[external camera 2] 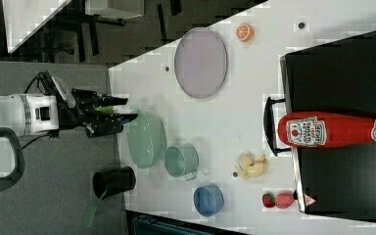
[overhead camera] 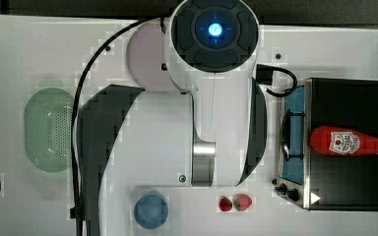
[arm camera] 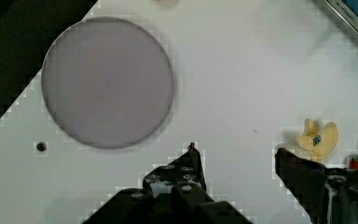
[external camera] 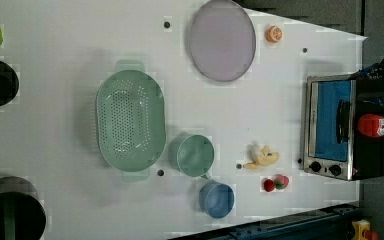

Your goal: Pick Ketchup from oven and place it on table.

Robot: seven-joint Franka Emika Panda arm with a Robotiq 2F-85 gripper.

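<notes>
The Ketchup [overhead camera: 347,141] [external camera: 375,125] [external camera 2: 323,130], a red bottle with a white label and cap, lies on its side on the black top of the oven [overhead camera: 344,187] [external camera: 330,125] [external camera 2: 342,63]. The oven's blue glass door is closed. My gripper [arm camera: 236,151] [external camera 2: 127,109] stands open with nothing between its fingers. It hangs high above the white table [overhead camera: 29,49] [arm camera: 242,70], well away from the oven and bottle. The arm [overhead camera: 211,98] covers the middle of the top view.
Below the gripper lie a round grey-lilac plate [arm camera: 107,81] [external camera: 221,40], a banana [arm camera: 318,137] [external camera: 262,156] and strawberries [overhead camera: 236,202]. A green colander [external camera: 130,120], green cup [external camera: 194,155], blue cup [external camera: 216,199] and orange slice [external camera: 274,34] also stand on the table.
</notes>
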